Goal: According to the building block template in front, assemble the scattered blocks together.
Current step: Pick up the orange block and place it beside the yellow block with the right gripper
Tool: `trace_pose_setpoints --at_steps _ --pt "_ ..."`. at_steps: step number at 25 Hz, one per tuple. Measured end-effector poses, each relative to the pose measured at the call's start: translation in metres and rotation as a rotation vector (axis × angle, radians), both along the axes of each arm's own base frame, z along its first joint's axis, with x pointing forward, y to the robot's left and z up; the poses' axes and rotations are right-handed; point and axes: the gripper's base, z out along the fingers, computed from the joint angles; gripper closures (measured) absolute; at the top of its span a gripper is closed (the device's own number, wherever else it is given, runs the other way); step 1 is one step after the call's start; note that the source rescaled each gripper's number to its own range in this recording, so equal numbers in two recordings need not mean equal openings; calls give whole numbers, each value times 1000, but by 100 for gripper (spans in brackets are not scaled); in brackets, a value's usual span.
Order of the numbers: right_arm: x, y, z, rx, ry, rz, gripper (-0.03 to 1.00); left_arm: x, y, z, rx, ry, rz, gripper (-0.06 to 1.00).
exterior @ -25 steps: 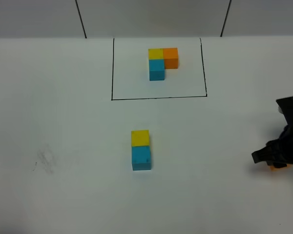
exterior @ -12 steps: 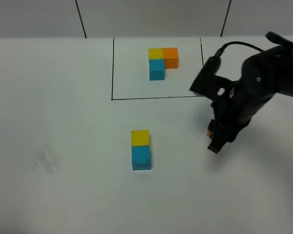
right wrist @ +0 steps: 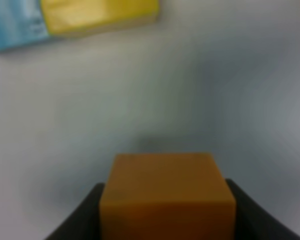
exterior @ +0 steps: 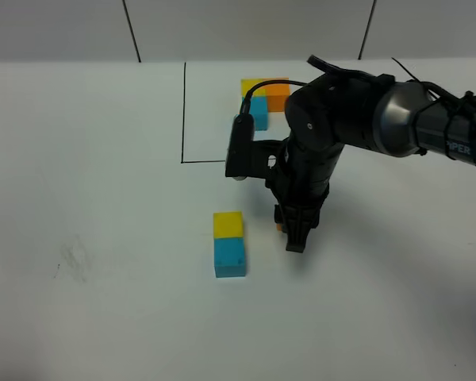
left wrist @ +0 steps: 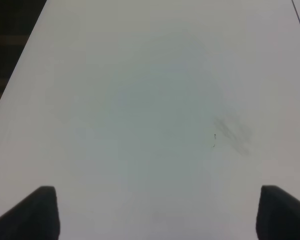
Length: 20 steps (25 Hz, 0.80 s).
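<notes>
Gripping the orange cube (right wrist: 167, 196) tight in the right gripper (exterior: 295, 235), hovering just beside the yellow cube (exterior: 228, 225) and blue cube (exterior: 229, 256), which sit touching on the white table (exterior: 103, 206). Sitting wide apart over bare tabletop with the left gripper (left wrist: 155, 212), holding nothing. Partly hiding the template (exterior: 258, 99) in its black outline (exterior: 183, 111) behind the arm.

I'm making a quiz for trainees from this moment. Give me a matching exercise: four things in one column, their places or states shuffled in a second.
1. orange cube
2. loose yellow cube
3. loose blue cube
4. left gripper

A. open over bare table
B. nearest the camera in the high view
C. held in the right gripper
D. touching the blue cube's far side

Pairs: 1-C, 2-D, 3-B, 4-A
</notes>
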Motion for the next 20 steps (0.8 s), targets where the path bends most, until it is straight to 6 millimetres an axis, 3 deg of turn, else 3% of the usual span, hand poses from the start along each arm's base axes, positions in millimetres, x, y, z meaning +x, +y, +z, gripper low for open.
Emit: trace_pose_setpoints --at_steps 11,20 --pt "-12 27 -1 19 -32 100 76 0 0 0 0 0 0 26" --pt "-10 31 -8 30 -39 110 76 0 0 0 0 0 0 26"
